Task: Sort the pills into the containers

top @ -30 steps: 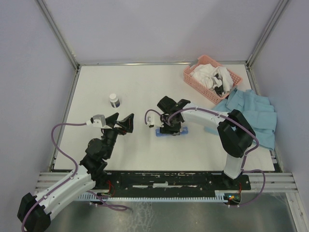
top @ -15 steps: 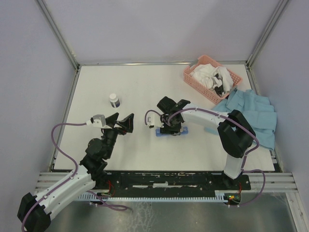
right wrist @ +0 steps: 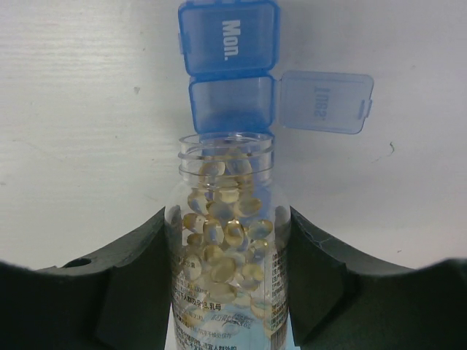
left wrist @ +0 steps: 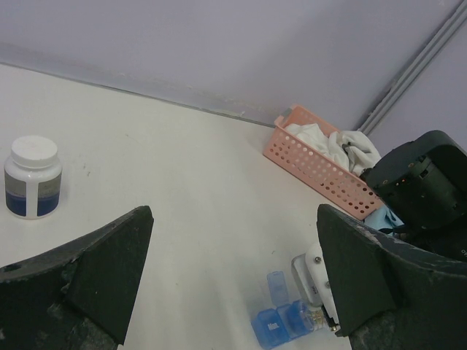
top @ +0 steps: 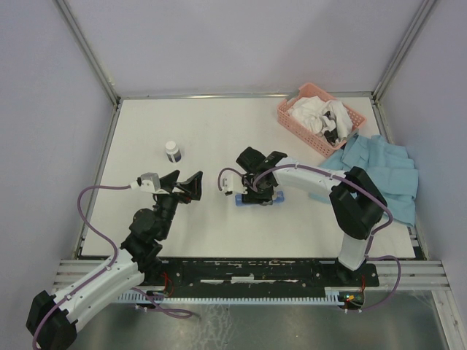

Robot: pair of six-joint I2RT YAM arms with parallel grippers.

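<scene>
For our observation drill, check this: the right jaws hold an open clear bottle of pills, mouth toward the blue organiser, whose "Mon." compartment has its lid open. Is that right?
No. The right wrist view shows the "Mon." lid shut; the open compartment is the one next to it, its flipped lid folded out sideways. The clear bottle of pills does face the blue organiser.

Strip [right wrist: 230, 102]: translucent blue plastic, smooth. Bottle [right wrist: 228, 313]: clear glossy plastic. Pills [right wrist: 222, 268]: glossy, yellowish, gel-like. Desk [top: 204, 131]: matt white, smooth. Basket [left wrist: 321, 170]: pink perforated plastic. Towel [top: 387, 168]: soft blue cloth. Jaws: matt black, grainy.
</scene>
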